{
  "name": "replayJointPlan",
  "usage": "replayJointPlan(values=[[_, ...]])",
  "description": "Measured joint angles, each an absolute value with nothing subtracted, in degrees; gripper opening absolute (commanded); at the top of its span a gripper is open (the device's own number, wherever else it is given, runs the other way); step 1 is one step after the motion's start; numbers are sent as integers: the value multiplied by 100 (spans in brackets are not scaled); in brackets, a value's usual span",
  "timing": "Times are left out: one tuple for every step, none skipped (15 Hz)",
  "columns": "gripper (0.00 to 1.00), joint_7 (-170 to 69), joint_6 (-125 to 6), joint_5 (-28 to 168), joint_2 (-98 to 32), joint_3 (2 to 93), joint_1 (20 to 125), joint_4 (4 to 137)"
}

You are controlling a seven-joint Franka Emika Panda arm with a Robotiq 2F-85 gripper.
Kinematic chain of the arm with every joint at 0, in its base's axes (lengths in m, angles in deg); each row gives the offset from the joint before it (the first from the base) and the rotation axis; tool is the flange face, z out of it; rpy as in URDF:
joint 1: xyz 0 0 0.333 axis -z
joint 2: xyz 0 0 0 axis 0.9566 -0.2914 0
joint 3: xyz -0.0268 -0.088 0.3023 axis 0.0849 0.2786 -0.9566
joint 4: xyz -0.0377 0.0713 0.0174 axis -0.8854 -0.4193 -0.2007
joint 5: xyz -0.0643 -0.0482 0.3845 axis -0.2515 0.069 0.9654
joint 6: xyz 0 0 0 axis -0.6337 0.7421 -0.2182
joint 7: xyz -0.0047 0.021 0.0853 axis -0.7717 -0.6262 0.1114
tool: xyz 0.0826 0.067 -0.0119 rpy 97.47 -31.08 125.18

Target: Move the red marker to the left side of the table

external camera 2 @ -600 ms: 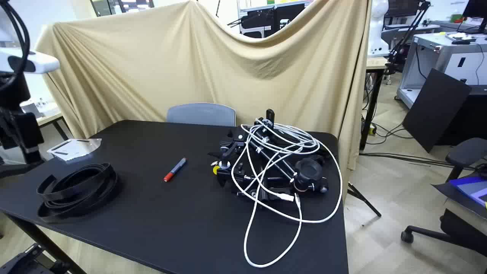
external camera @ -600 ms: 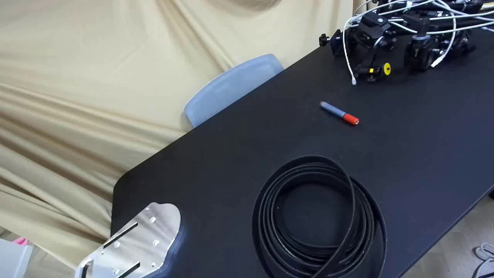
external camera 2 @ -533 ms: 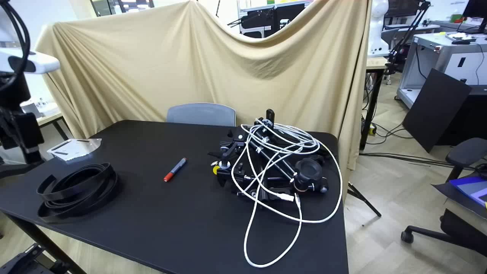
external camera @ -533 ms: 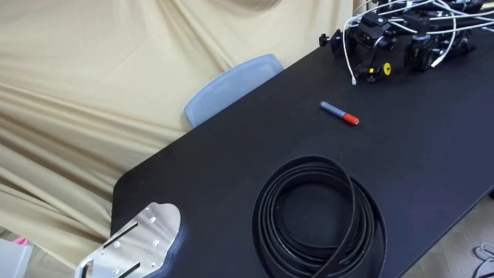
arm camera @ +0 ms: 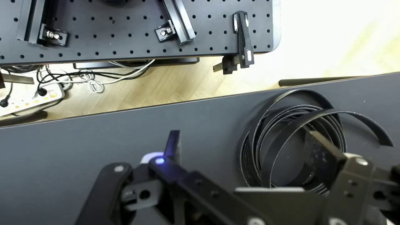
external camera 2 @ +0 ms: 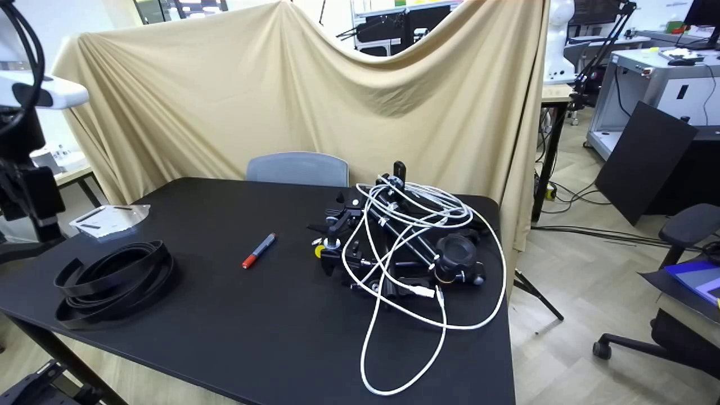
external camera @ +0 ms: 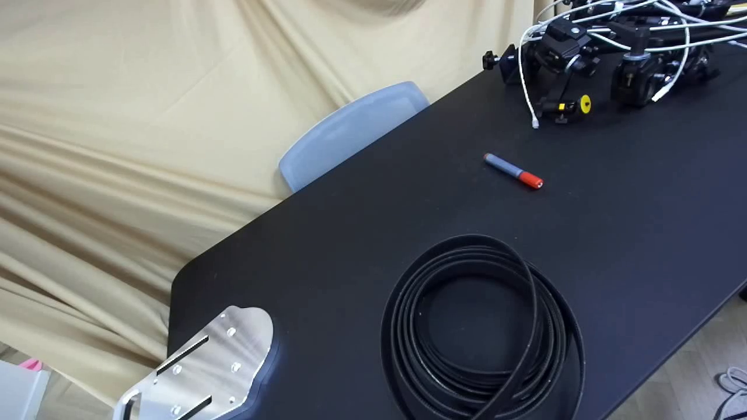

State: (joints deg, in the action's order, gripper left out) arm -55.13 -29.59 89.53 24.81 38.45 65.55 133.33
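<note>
The red marker [external camera: 513, 171] has a blue-grey barrel and a red cap. It lies flat on the black table [external camera: 350, 251], and it also shows in an exterior view [external camera 2: 259, 251], between the cable coil and the equipment heap. It is out of the wrist view. My gripper [arm camera: 245, 143] is open and empty in the wrist view, its fingers wide apart above the table. Its right finger overlaps the cable coil in that picture. In an exterior view the gripper [external camera 2: 34, 202] is partly cut off at the left edge, raised above the table and well apart from the marker.
A black cable coil [external camera: 402, 326] lies on the table. A shiny metal plate [external camera: 233, 344] lies near a corner. A heap of black stands with white cables [external camera 2: 405, 236] covers another part. A pale blue chair back [external camera 2: 298, 169] stands at the far edge. The wrist view shows a perforated base plate [arm camera: 131, 34].
</note>
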Motion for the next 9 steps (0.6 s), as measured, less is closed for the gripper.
replayJointPlan(values=[[100,-5513,-2959,8953,2481,3845,6555,13333],[100,-5513,-2959,8953,2481,3845,6555,13333],[100,-5513,-2959,8953,2481,3845,6555,13333],[100,-5513,-2959,8953,2481,3845,6555,13333],[100,-5513,-2959,8953,2481,3845,6555,13333],[100,-5503,-2959,8953,2479,3843,6558,13333],[100,-5500,-3014,8933,2471,3834,6584,13333],[100,-5499,-3152,8874,2450,3816,6638,13333],[100,-5490,-3344,8793,2411,3801,6704,13334]])
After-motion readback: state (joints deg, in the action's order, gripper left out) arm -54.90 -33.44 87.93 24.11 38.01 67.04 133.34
